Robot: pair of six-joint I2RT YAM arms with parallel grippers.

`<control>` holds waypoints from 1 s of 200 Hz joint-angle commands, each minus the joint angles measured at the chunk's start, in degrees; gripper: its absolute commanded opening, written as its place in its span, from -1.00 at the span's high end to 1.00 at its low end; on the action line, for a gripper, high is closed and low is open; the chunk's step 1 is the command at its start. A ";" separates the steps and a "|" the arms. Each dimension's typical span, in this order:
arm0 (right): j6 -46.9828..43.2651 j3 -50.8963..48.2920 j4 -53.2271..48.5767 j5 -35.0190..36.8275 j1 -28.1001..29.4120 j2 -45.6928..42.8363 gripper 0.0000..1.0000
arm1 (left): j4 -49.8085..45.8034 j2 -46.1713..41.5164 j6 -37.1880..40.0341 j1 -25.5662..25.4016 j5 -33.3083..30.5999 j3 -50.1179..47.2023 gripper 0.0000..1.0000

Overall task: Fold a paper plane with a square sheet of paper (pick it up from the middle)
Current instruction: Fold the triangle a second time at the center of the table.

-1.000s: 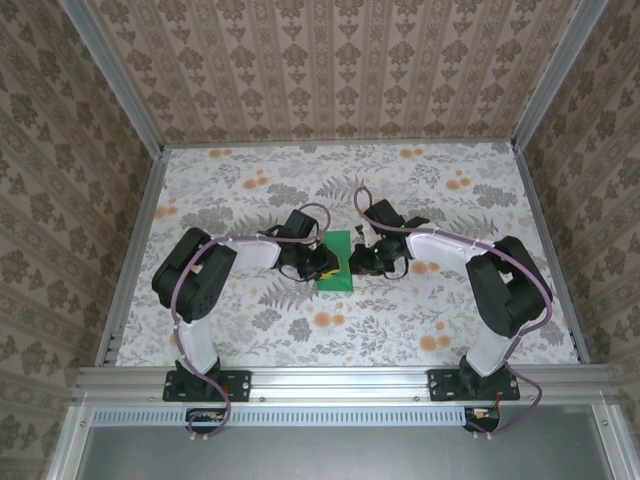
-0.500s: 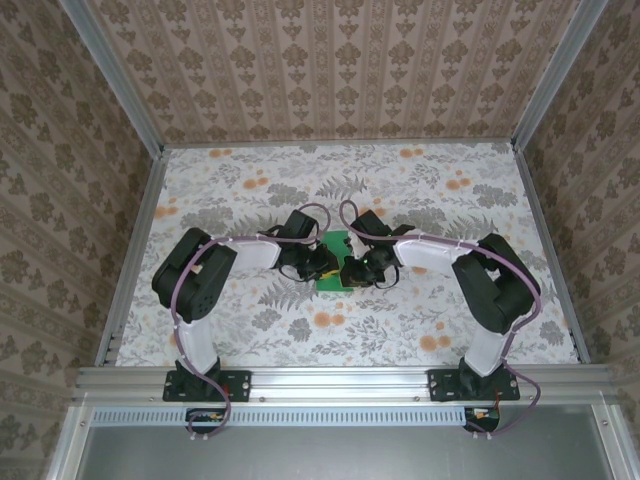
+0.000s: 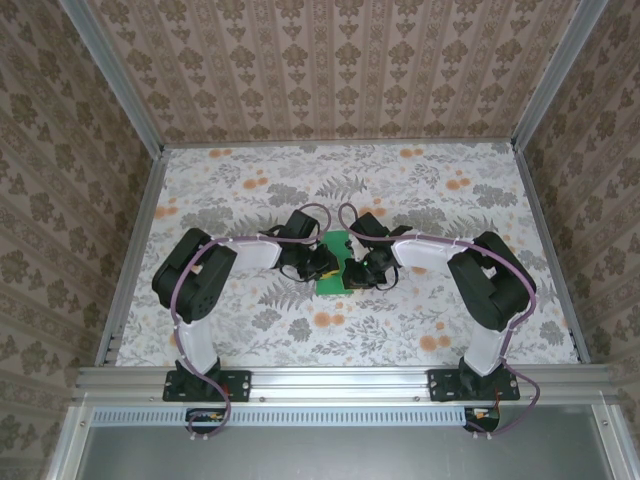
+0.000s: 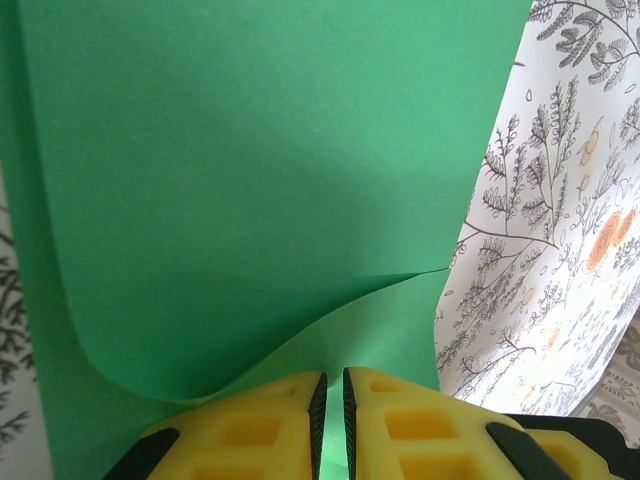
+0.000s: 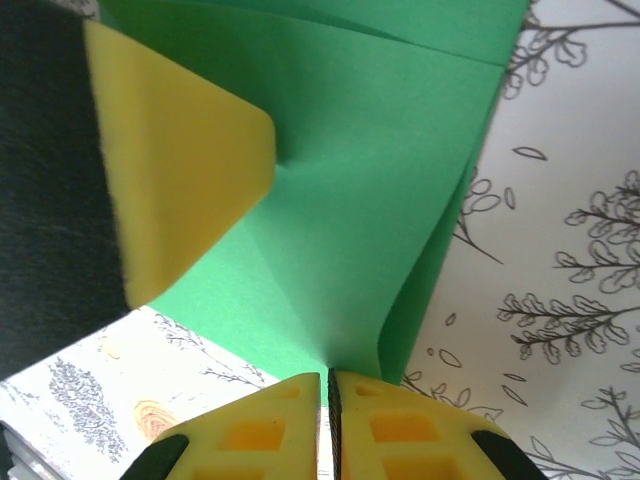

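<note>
The square sheet of paper point(image 3: 337, 268) is bright green and lies mid-table, bent over on itself in a soft curve rather than flat. In the left wrist view the sheet point(image 4: 260, 170) has its upper layer curling down over the lower one. My left gripper point(image 4: 333, 378) point(image 3: 322, 263) is pressing down on the sheet, with green showing in the thin slit between its yellow pads. My right gripper point(image 5: 326, 378) point(image 3: 353, 268) is shut on the sheet point(image 5: 350, 220) from the opposite side, beside a raised fold. The left gripper's yellow fingertip point(image 5: 180, 160) presses the paper at upper left.
The floral tabletop point(image 3: 250, 320) spreads wide on all sides of the paper. Aluminium rails point(image 3: 135, 250) and wallpapered walls point(image 3: 330, 70) close in the left, right and back. Both arms arch inward from their bases point(image 3: 205, 380) at the near edge.
My right gripper slid left over the green sheet and closed on its edge, so less paper shows from above. The left gripper stayed in place, pressing on the paper.
</note>
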 commanded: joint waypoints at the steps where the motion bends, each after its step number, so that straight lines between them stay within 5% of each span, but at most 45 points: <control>1: -0.62 0.75 -3.06 2.68 0.13 1.01 0.74 | -9.63 2.23 0.46 0.23 -7.02 -1.68 0.63; 200: -1.74 -2.62 -8.24 3.45 0.08 -1.22 0.74 | -8.95 2.34 0.15 0.18 -6.96 -2.31 0.63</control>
